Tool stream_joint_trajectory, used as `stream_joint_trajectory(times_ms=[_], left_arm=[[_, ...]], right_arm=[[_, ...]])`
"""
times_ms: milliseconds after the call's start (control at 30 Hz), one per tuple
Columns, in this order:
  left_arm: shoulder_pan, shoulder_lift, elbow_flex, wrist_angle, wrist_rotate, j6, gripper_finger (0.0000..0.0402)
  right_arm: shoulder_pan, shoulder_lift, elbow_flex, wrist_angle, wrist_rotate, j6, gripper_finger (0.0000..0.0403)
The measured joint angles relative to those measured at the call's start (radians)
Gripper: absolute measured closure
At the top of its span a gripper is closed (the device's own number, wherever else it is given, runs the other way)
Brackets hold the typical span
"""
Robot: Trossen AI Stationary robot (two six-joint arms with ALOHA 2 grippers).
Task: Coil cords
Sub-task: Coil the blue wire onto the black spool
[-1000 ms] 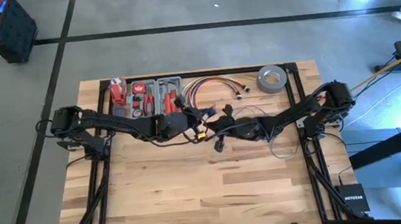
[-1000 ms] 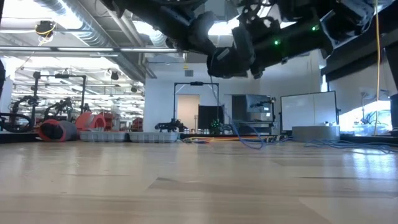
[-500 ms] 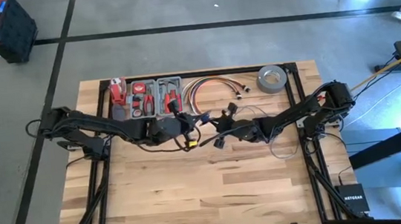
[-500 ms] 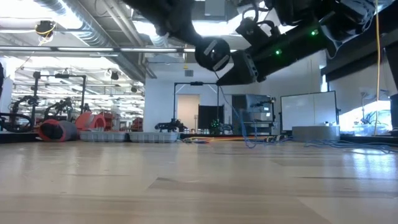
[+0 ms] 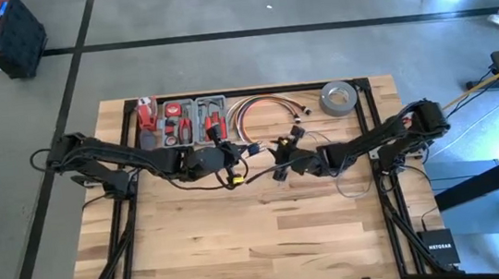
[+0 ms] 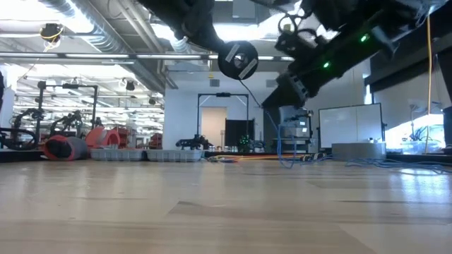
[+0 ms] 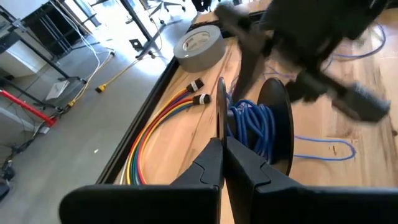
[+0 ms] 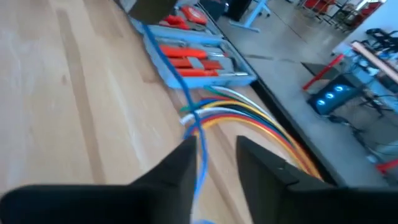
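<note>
Wooden worktop (image 5: 242, 242); both arms meet above its middle, toward the far edge. Left gripper (image 7: 222, 146), fingers pressed together, pinches the rim of a black spool (image 7: 273, 127) wound with blue wire (image 7: 252, 124). Right gripper (image 8: 214, 155), fingers slightly parted, has the blue wire running between them. Loose wire loops lie near the right edge. No legible writing on these items.

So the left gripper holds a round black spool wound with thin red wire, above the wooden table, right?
Not red: the left wrist view shows the thin wire wound on the round black spool is blue. The left gripper does hold it above the wooden table.
</note>
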Motion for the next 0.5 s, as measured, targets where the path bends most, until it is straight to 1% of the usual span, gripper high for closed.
stream_joint_trajectory(times_ms=[67,167,233,300,400,500], left_arm=[[0.000,0.000,0.000,-0.001,0.000,0.000,0.0402],[0.000,0.000,0.000,0.000,0.000,-0.003,0.0402],[0.000,0.000,0.000,0.000,0.000,-0.003,0.0402],[0.000,0.000,0.000,0.003,0.000,-0.003,0.0402],[0.000,0.000,0.000,0.003,0.000,-0.003,0.0402],[0.000,0.001,0.000,0.002,0.000,-0.003,0.0402]], right_arm=[[0.020,-0.062,0.000,-0.098,0.030,0.000,0.0254],[0.040,-0.152,0.000,-0.211,0.019,0.000,0.0224],[0.038,-0.181,0.000,-0.227,-0.035,0.009,0.0212],[0.024,-0.180,-0.008,-0.201,-0.109,0.026,0.0206],[-0.015,-0.141,-0.034,-0.169,-0.222,0.056,0.0206],[-0.055,-0.108,-0.056,-0.234,-0.320,0.102,0.0206]])
